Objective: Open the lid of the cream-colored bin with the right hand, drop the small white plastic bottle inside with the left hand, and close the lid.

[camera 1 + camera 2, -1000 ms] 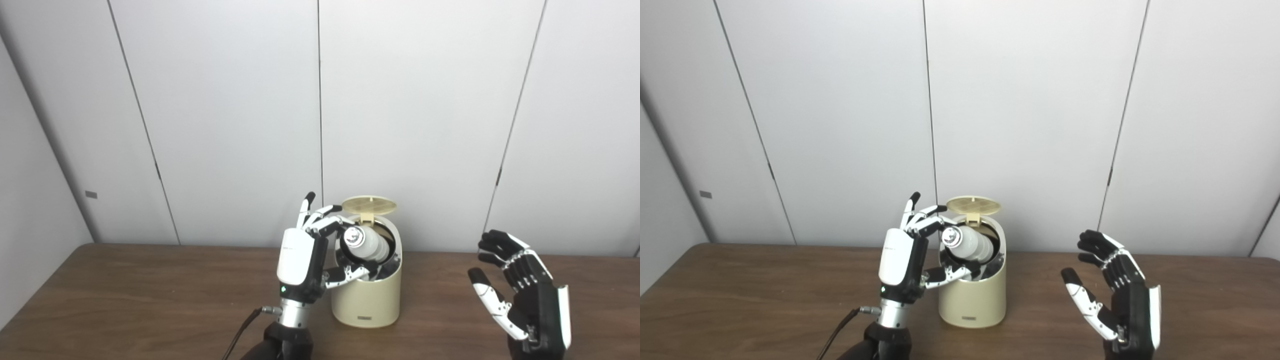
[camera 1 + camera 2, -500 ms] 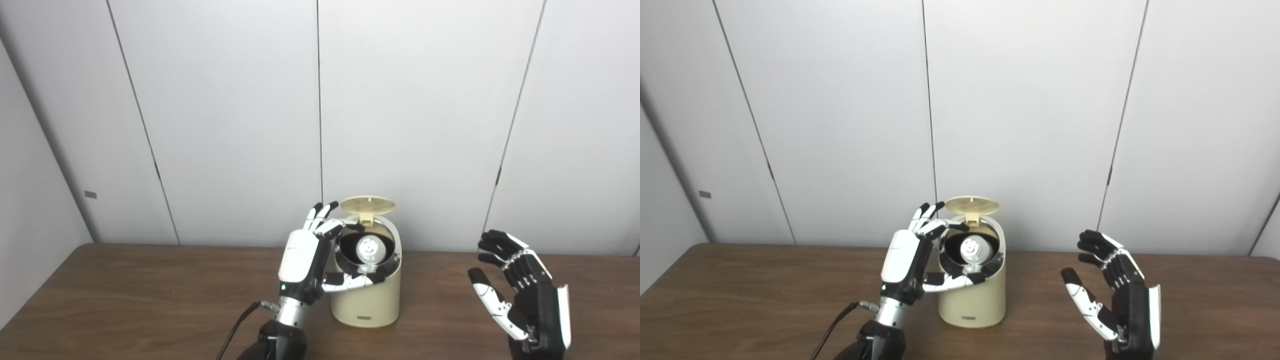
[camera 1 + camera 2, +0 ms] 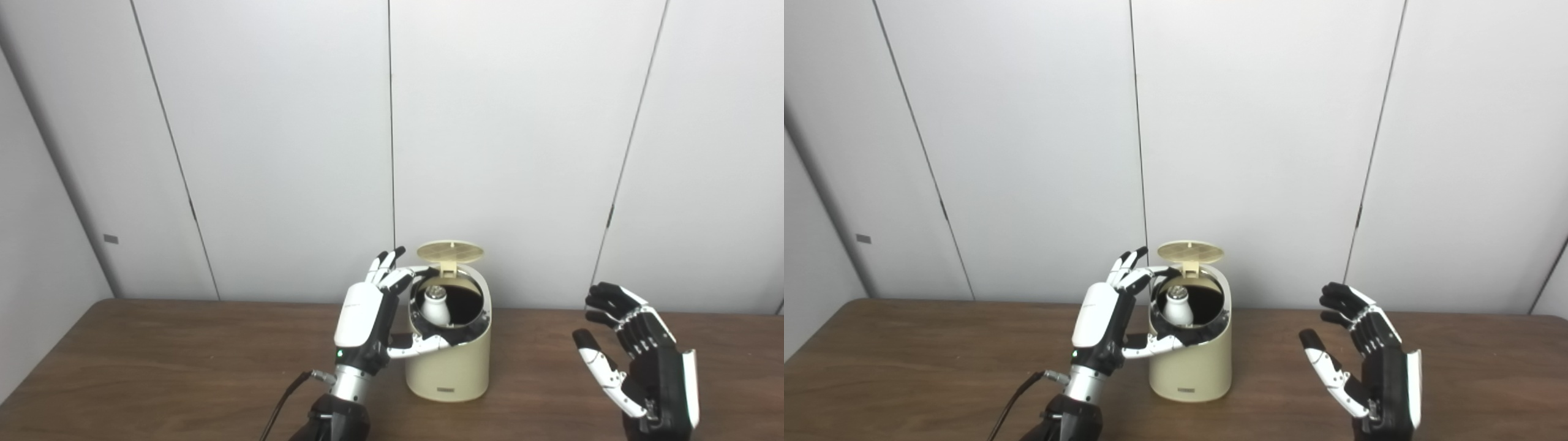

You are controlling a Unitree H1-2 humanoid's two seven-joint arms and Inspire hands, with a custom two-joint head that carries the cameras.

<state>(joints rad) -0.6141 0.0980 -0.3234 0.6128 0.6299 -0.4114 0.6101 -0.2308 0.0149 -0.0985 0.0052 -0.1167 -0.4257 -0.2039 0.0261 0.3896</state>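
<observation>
Cream-coloured plastic makes up the one rounded bin (image 3: 450, 364) we count on the dark brown wooden table (image 3: 153, 361), and its one round ribbed lid (image 3: 450, 252) stands flipped up on the hinge at the back. We count one small white plastic bottle (image 3: 436, 308), which sits upright inside the bin's dark opening, its silvery cap uppermost and its lower part hidden by the rim.

We see two hands. Our white-and-black left hand (image 3: 367, 318) is raised just beside the bin's left side, back of the hand toward us, fingers (image 3: 384, 265) spread and pointing up by the rim, thumb reaching across the front lip of the opening; it holds nothing. Our black right hand (image 3: 1375, 367) hovers well apart to the right of the bin, above the table, palm turned toward the bin, fingers loosely curled and apart, empty.

We cannot tell whether the thumb touches the rim. Both forearms are cut off by the bottom edge, and a black cable (image 3: 285, 401) trails from the left wrist.
</observation>
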